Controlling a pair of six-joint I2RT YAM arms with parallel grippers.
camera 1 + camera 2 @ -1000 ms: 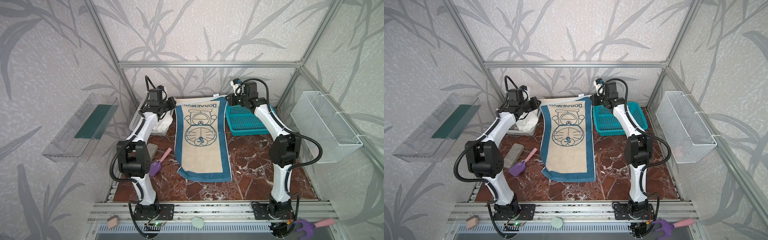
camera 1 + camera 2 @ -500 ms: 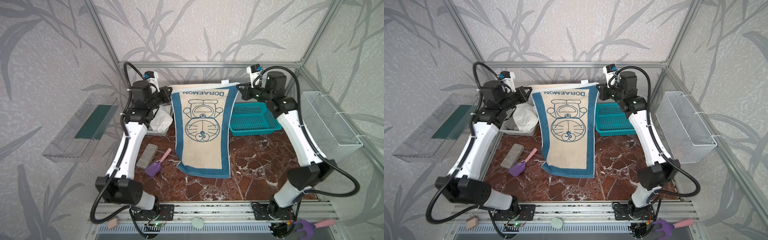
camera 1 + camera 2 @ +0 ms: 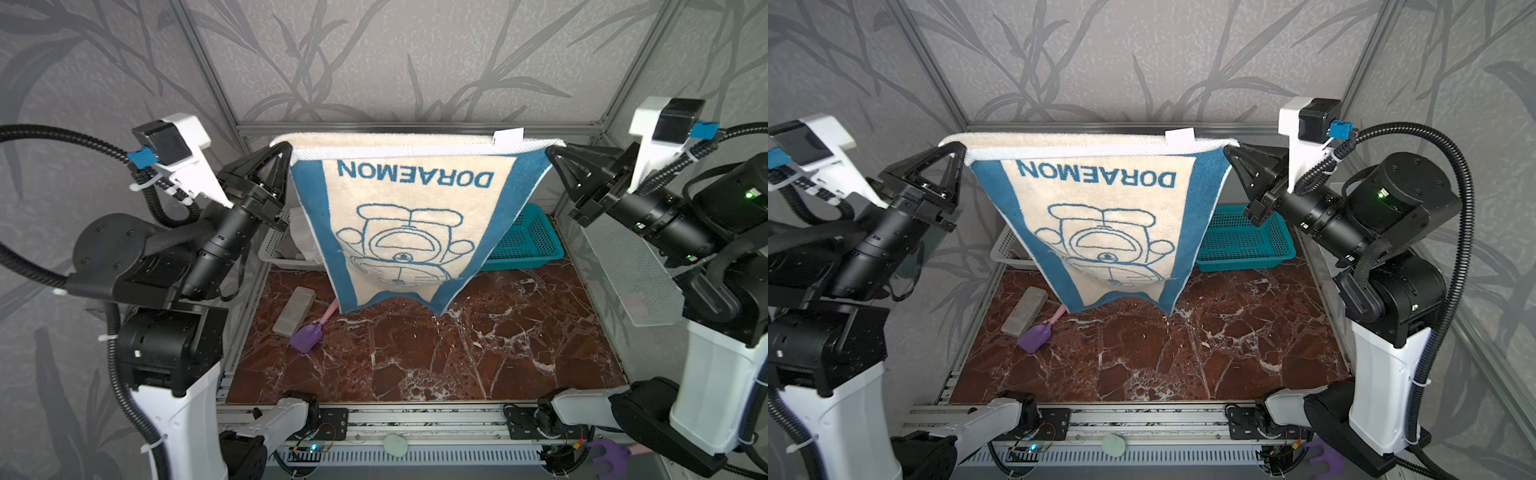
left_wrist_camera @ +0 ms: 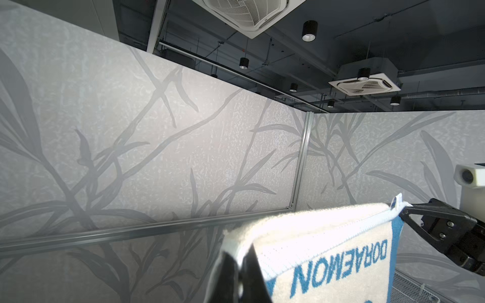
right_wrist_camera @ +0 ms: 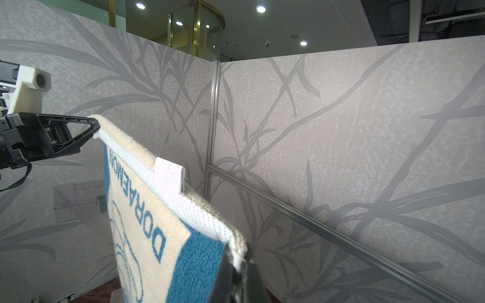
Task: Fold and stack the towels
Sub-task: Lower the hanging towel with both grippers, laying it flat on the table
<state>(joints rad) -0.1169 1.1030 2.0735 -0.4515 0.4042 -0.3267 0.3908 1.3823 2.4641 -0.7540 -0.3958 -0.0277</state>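
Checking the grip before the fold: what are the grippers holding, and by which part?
The blue-and-cream towel, by its two top corners: the left gripper pinches one, the right gripper the other.

My arms wear white plastic shells (image 3: pixel 178 419) between matte black round joint housings (image 3: pixel 166 353). Ribbed black cable conduit (image 3: pixel 62 140) runs off each, cinched by white zip ties. My left gripper (image 3: pixel 286 146) and right gripper (image 3: pixel 549 150) are black triangular frames with small screws, topped by white camera blocks (image 3: pixel 183 133).
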